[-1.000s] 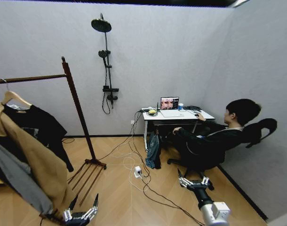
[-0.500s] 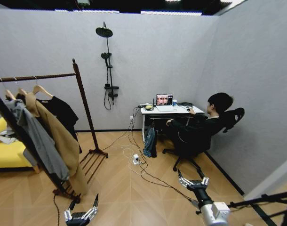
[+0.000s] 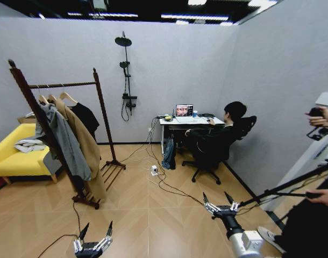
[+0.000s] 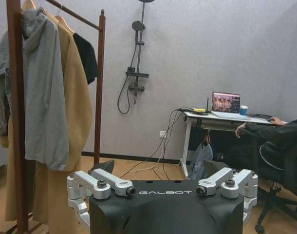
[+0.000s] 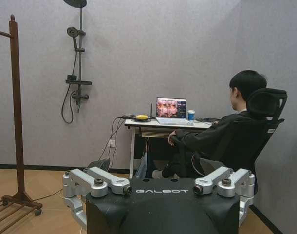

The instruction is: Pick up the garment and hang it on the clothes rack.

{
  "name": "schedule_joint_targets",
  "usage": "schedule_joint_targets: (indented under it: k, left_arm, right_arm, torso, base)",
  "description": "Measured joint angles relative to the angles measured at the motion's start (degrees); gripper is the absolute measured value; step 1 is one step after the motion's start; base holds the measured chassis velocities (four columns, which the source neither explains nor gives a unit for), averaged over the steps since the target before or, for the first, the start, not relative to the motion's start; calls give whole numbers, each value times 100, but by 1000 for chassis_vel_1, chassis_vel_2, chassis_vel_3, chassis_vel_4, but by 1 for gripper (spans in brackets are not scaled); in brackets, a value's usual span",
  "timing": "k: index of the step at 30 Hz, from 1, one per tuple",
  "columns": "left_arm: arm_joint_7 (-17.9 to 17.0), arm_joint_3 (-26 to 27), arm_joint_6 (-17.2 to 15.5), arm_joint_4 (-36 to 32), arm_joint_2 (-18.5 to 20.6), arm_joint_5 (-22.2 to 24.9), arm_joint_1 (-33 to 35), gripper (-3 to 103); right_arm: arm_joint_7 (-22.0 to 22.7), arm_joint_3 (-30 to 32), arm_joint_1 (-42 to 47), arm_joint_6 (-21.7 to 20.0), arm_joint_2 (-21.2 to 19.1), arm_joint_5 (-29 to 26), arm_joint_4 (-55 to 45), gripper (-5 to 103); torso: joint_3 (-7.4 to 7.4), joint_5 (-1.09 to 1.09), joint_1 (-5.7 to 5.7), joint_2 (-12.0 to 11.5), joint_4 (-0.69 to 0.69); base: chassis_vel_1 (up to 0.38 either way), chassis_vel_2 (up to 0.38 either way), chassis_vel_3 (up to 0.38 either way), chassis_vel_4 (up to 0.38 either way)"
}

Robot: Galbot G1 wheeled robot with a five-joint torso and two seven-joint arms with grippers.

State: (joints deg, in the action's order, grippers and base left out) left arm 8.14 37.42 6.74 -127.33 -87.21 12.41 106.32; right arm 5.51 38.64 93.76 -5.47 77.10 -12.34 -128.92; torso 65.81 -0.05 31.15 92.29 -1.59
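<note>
A tall dark wooden clothes rack [image 3: 102, 115] is standing on the wood floor of a grey-walled room, and everything here is placed from it. The garment [image 3: 86, 118], a black T-shirt on a pale wooden hanger, is already hanging from the rack's top bar at the end nearest the far post, with a long tan coat [image 3: 84, 148] beside it and a grey hooded top [image 3: 61, 141] beyond that, toward the near post. Well away from the rack, low in the foreground, the robot's left gripper [image 3: 94, 237] is hanging above the floor with its two fingers spread apart and nothing between them. Farther still from the rack, the right gripper [image 3: 218, 201] is sitting just as low, its fingers likewise parted and empty. Judging from this, the hanging looks finished: the shirt is on the bar, neither gripper is touching it, and little seems left but withdrawing. Compared with a second ago, the whole room is appearing smaller and farther off; the rack, then close and cut off at the edge, is now showing both posts and its slatted base. That shift fits the camera backing away rather than the clothes moving, and the grippers are staying low and spread.
</note>
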Motion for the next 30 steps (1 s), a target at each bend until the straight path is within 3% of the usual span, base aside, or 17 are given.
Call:
schedule_joint_targets:
  k: [1, 6, 7, 10, 14, 30]
  left_arm:
    - [1, 0, 0, 0, -1, 0, 1, 100]
    - [-1, 2, 0, 0, -1, 0, 2, 100]
    - [1, 0, 0, 0, -1, 0, 1, 100]
    - [1, -1, 0, 0, -1, 0, 0, 100]
    - [1, -1, 0, 0, -1, 0, 0, 100]
    - [1, 0, 0, 0, -1, 0, 0, 100]
  right_arm:
    - [0, 0, 1, 0, 0, 0, 0, 100]
    - [0, 0, 1, 0, 1, 0, 0, 100]
    - [0, 0, 1, 0, 1, 0, 0, 100]
    - [1, 1, 1, 0, 0, 0, 0, 100]
    - [0, 1, -4, 0, 0, 0, 0, 100]
    - [0, 0, -1, 1, 1, 0, 0, 100]
  torso:
    - [-1, 11, -3, 3, 0]
    - [-2, 5, -4, 5, 3]
    - [-1, 4, -3, 2, -3]
    - [0, 7, -2, 1, -4]
    - [3, 6, 8, -4, 3]
    - [1, 5, 1, 0, 0]
  base:
    - [319, -309, -318, 267]
    - [191, -175, -220, 232]
    - [6, 26, -82, 50]
    - [-25, -45, -82, 16]
    - [-58, 52, 78, -21]
    - [-8, 17, 16, -13]
